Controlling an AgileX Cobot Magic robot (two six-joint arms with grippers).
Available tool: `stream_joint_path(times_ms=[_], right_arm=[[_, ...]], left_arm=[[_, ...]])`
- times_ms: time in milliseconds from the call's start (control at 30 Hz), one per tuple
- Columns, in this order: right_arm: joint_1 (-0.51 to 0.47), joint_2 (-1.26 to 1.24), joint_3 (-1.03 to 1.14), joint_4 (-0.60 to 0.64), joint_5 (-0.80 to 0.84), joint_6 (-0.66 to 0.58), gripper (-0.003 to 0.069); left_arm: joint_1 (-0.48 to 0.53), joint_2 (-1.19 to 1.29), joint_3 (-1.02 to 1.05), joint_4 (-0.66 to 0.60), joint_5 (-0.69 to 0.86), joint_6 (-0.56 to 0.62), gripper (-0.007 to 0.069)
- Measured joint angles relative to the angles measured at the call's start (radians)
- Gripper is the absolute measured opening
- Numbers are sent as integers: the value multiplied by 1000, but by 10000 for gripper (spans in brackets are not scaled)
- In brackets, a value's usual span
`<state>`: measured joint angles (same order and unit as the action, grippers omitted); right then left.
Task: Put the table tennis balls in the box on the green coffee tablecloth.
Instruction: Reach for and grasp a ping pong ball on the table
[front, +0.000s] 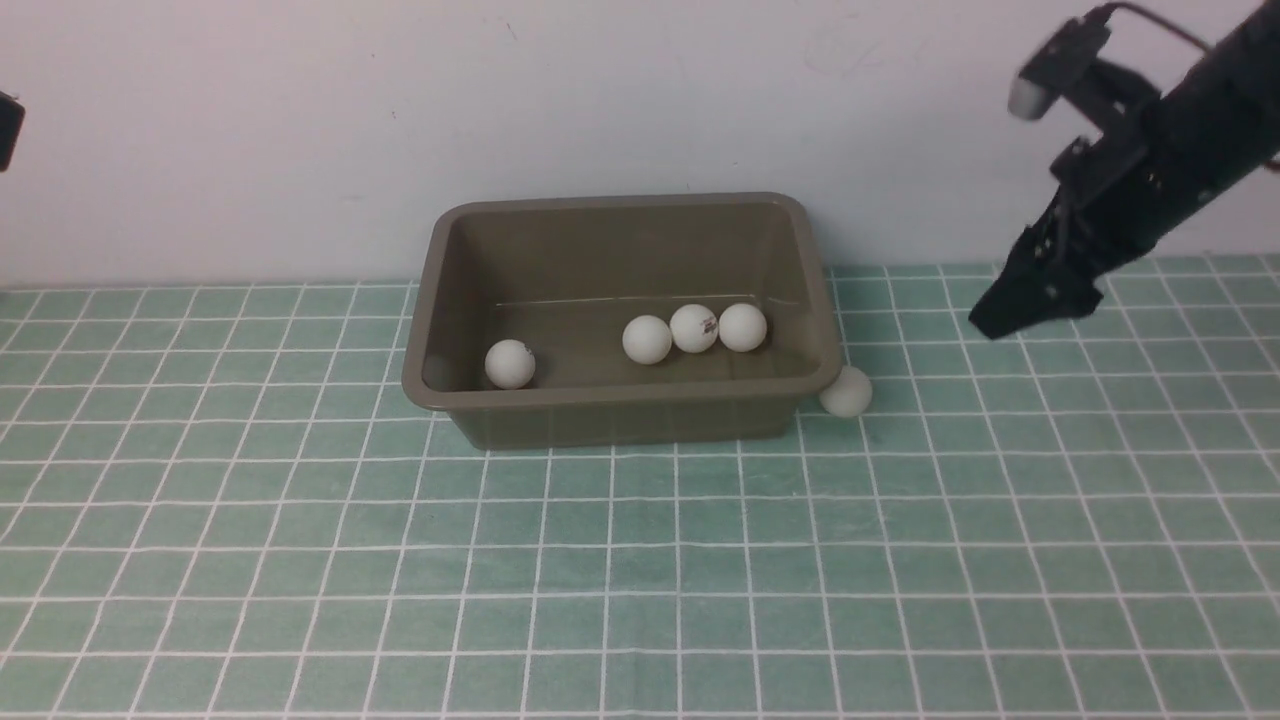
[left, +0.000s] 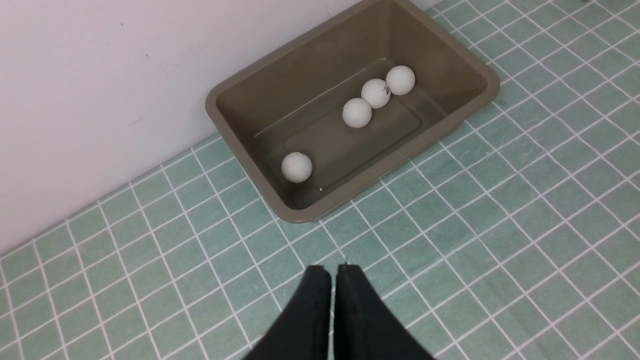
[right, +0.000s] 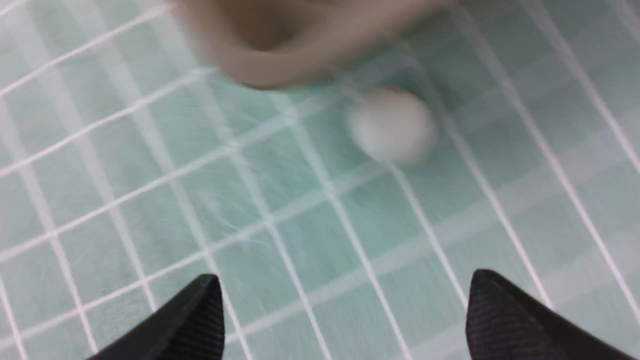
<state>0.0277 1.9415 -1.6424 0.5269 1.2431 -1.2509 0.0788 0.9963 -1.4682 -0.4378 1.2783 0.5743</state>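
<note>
Four white balls (front: 647, 339) lie inside the brown box (front: 600, 250), three in a row near its right end and one near its left end. One last ball (front: 846, 391) sits out on the green cloth (front: 640, 560), right by the box's near right corner. My right end effector (front: 1005, 312) hangs in the air to the right of that ball, well apart from it, jaws wide and nothing in them. My left end effector (left: 327, 272) is pinched closed, holds nothing, and sits off to the left. I think the job now is to get that last ball. To do it well, I should come straight down with one finger on each side of it and stay clear of the box, so I do not bump it and make it roll. Then squeeze softly, lift it over the rim, and let go low inside.
</note>
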Motion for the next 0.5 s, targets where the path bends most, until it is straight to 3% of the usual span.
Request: stream_joint_path(times_ms=[167,500], right_arm=[[16,33,37,136,-21,-349,584],[19,151,37,251,-164,-483,584]], left_arm=[[0,0,0,0,0,0,-4],[0,0,0,0,0,0,-4]])
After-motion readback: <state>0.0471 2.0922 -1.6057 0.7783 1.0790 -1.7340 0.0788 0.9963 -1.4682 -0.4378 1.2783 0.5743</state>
